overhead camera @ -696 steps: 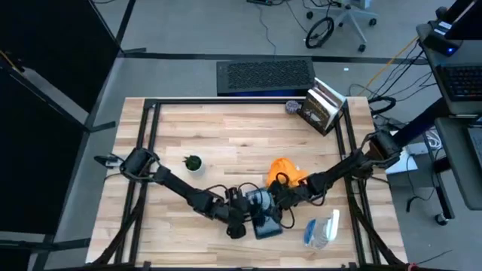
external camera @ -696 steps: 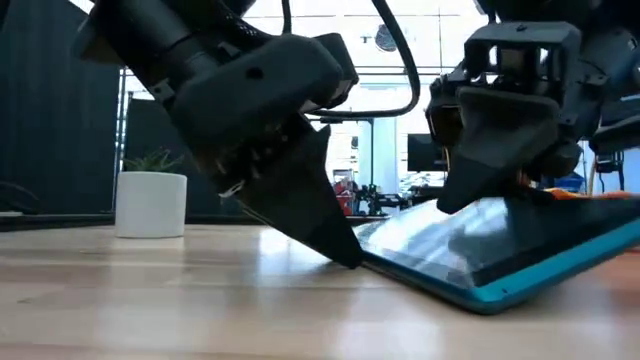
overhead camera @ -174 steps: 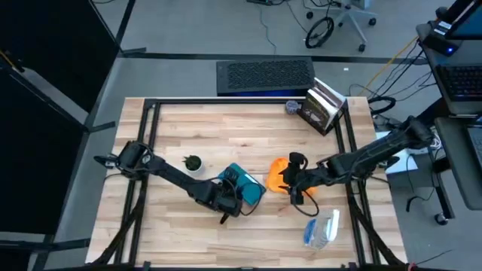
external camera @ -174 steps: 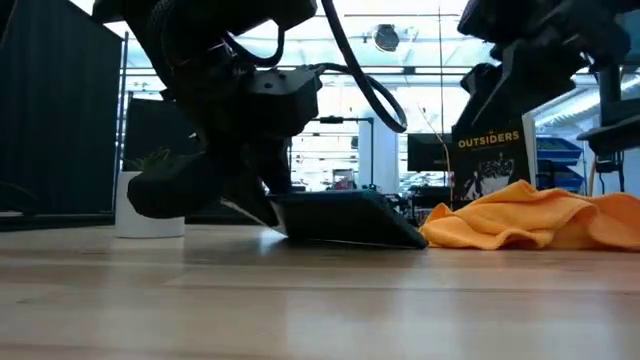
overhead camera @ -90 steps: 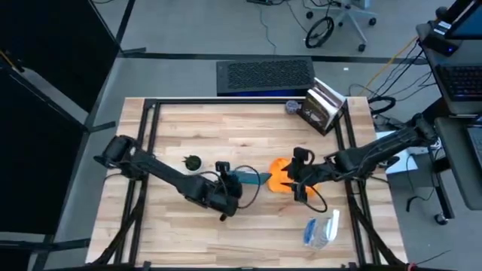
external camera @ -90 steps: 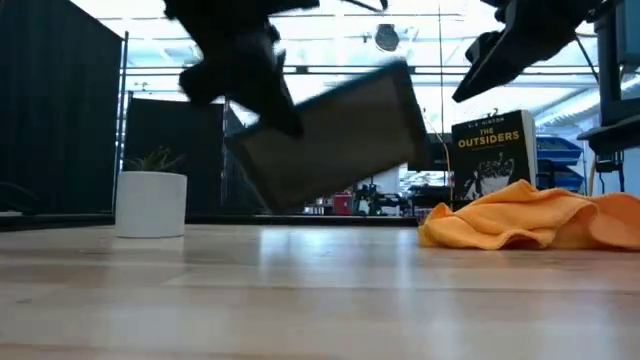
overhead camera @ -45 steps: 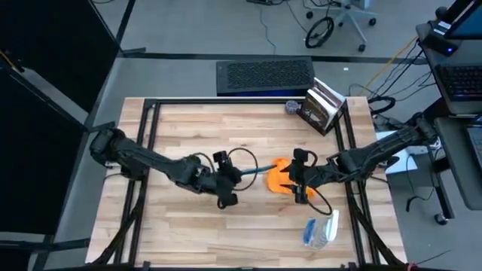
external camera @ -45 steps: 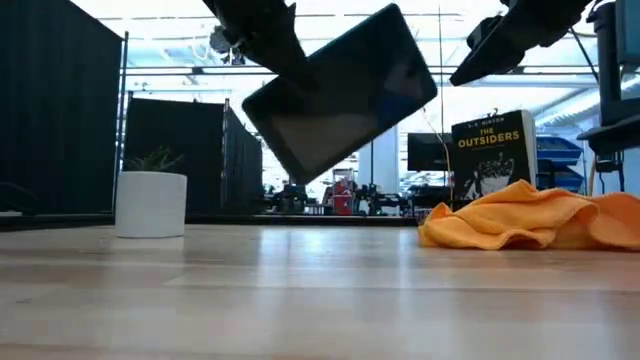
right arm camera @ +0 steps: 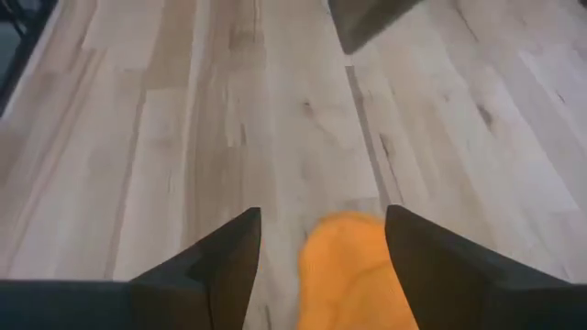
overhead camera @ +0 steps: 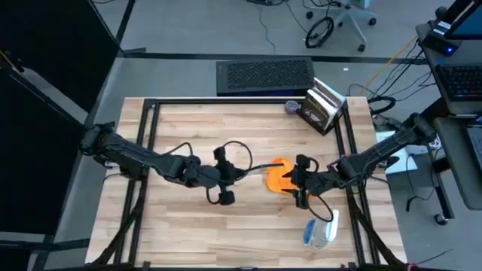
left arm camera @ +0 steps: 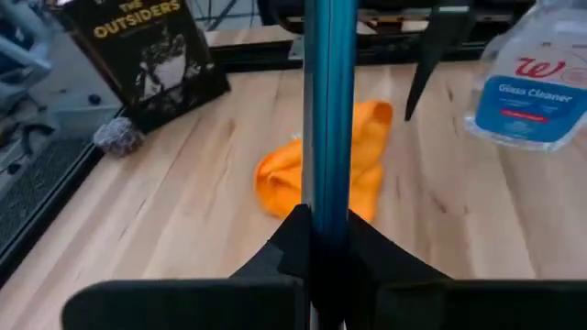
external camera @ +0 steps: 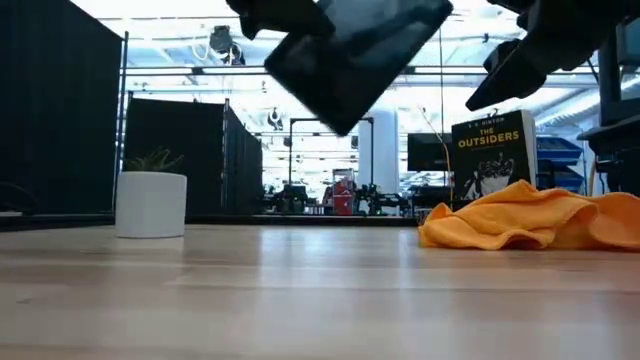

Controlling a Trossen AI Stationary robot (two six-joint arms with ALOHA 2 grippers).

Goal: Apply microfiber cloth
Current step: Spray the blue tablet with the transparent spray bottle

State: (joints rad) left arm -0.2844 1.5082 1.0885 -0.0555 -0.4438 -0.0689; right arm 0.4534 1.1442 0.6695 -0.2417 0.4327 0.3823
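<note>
Orange microfiber cloth (overhead camera: 279, 178) lies crumpled on the desk (overhead camera: 248, 128), with the right gripper (right arm camera: 316, 247) spread open just above it, not yet gripping. Left gripper (left arm camera: 323, 240) clamps the tablet (external camera: 355, 50) aloft; next, I judge, the right fingers (right arm camera: 215, 266) must descend and pinch the cloth.

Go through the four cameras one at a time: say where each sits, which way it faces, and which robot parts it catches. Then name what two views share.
High view: above the table, looking straight down; both arms, the left gripper holding the tablet, the right gripper over the microfiber cloth.
Low view: at tabletop height, facing the room; tablet raised, cloth lying on the wood.
Left wrist view: on the left arm; its fingers clamp the tablet's edge.
Right wrist view: on the right arm, facing down; open fingers straddle the cloth.
Shared: the left wrist and low views both show the book.
</note>
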